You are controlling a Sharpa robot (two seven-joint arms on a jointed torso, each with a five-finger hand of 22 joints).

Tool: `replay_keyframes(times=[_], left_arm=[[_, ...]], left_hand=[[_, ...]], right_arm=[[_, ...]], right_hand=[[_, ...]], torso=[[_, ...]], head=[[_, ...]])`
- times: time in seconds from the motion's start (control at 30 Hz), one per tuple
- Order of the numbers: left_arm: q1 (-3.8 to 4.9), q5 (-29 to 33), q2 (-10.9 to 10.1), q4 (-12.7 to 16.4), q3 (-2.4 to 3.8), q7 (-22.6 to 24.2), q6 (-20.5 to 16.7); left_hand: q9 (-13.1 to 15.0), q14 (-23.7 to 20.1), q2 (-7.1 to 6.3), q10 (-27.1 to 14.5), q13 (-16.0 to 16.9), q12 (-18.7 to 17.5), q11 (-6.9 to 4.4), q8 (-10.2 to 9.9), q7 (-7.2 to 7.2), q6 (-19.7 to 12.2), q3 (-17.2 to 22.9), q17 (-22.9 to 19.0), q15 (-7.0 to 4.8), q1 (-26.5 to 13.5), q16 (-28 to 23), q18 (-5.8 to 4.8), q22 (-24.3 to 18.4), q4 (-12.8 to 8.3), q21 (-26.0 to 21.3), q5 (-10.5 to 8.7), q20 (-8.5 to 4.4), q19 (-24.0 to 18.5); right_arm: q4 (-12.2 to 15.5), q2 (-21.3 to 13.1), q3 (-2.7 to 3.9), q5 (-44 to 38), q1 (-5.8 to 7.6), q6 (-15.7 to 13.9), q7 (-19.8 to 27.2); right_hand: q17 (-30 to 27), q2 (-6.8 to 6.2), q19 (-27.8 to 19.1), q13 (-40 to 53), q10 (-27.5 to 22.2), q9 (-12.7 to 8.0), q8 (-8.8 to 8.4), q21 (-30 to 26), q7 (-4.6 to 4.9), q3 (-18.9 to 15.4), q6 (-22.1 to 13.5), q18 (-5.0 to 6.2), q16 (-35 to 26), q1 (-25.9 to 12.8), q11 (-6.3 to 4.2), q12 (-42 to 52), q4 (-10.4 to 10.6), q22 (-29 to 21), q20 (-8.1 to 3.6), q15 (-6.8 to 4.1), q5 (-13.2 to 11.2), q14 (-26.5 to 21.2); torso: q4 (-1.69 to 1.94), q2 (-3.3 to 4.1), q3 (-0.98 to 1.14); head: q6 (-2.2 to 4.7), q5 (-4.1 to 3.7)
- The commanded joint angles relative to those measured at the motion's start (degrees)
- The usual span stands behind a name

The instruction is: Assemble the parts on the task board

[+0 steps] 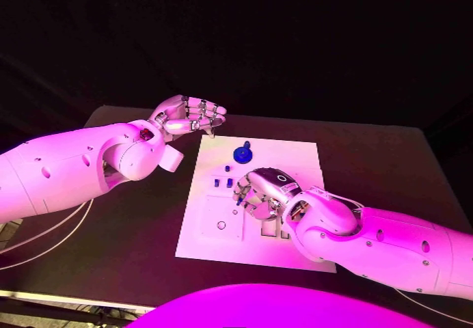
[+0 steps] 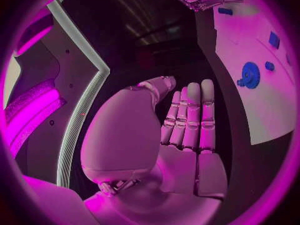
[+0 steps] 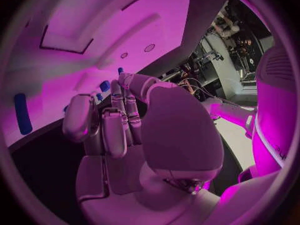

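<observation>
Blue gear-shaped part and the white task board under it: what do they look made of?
The blue gear-shaped part looks like moulded or printed plastic: solid colour, matte, crisp teeth round its rim. The flat white task board looks like a rigid plastic or coated sheet: smooth, even, with clean-cut slots and little shine. Neither can be told for certain from looks alone.

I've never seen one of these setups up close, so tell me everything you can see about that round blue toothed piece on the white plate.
The blue gear is a small round disc with teeth round its rim and a hole at its centre, likely plastic. It lies flat on the far part of the task board, with a smaller blue piece close beside it. Neither hand touches it: the left hand hovers off the board's far corner, the right hand works mid-board.
</observation>
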Motion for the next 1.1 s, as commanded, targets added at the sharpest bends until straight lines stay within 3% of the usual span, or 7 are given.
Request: replay_keyframes(times=[0.03,1.1], left_arm=[[0.01,0.22,0.18,0.10,0.04,0.30,1.05],[0.01,0.22,0.25,-0.06,0.04,-0.16,1.53]], left_hand=[[-0.08,-0.11,0.09,-0.28,-0.05,0.39,-0.09,-0.32,-0.15,-0.41,-0.23,-0.08,0.15,-0.57,-0.38,0.82,-0.06,0.05,-0.25,0.27,0.24,0.02],[-0.13,-0.07,0.14,-0.41,-0.10,0.44,-0.04,-0.39,-0.09,-0.59,-0.27,-0.14,0.18,-0.55,-0.54,0.82,-0.17,-0.02,-0.39,0.28,0.27,0.08]], right_arm=[[-0.31,0.31,-0.04,-0.81,-0.33,-0.27,0.76],[-0.83,1.01,-0.33,-0.77,-1.28,1.58,0.68]], right_hand=[[-0.05,0.61,-0.15,0.10,4.44,0.08,-0.28,-0.22,0.15,-0.05,0.25,-0.31,0.28,0.21,-4.23,0.07,-0.27,5.84,-0.02,-0.31,0.11,2.94],[-0.12,0.68,-0.23,0.09,4.42,0.07,-0.34,-0.41,0.20,0.01,0.21,-0.27,0.25,0.11,-4.19,-0.04,-0.34,5.79,0.00,-0.28,0.10,2.93]], torso=[[0.00,0.01,0.00],[-0.05,0.01,0.01]], head=[[-0.24,0.26],[-0.61,0.40]])
